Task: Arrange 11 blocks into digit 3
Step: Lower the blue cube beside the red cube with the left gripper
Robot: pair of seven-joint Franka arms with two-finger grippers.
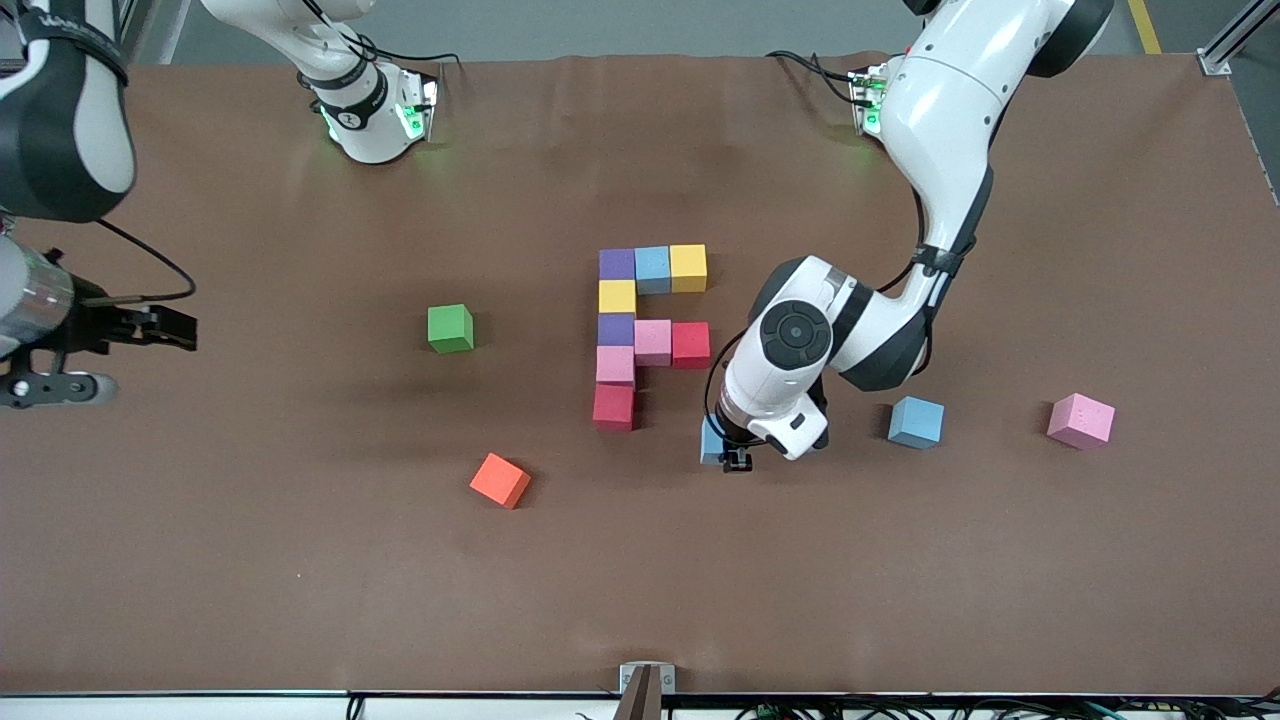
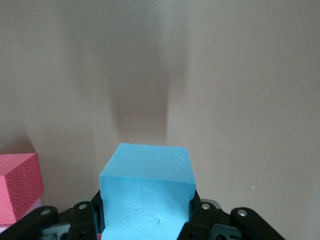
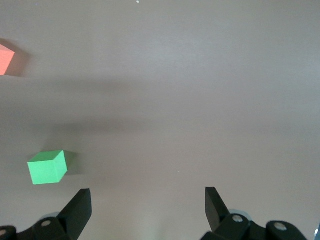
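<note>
Several touching blocks [image 1: 617,330] make a partial figure mid-table: a purple, light blue and yellow row, a column running down to a red block [image 1: 613,406], and a pink and red prong. My left gripper [image 1: 735,458] is shut on a light blue block [image 1: 711,441], low over the table beside that red block with a gap between them. The left wrist view shows the held block [image 2: 146,187] between the fingers [image 2: 204,215] and the red block [image 2: 17,192] to one side. My right gripper [image 1: 185,332] is moving, open and empty, at the right arm's end [image 3: 147,197].
A loose light blue block [image 1: 915,421] and a pink block [image 1: 1080,420] lie toward the left arm's end. A green cube [image 1: 450,328] [image 3: 47,167] and an orange cube [image 1: 500,480] [image 3: 6,59] lie toward the right arm's end of the figure.
</note>
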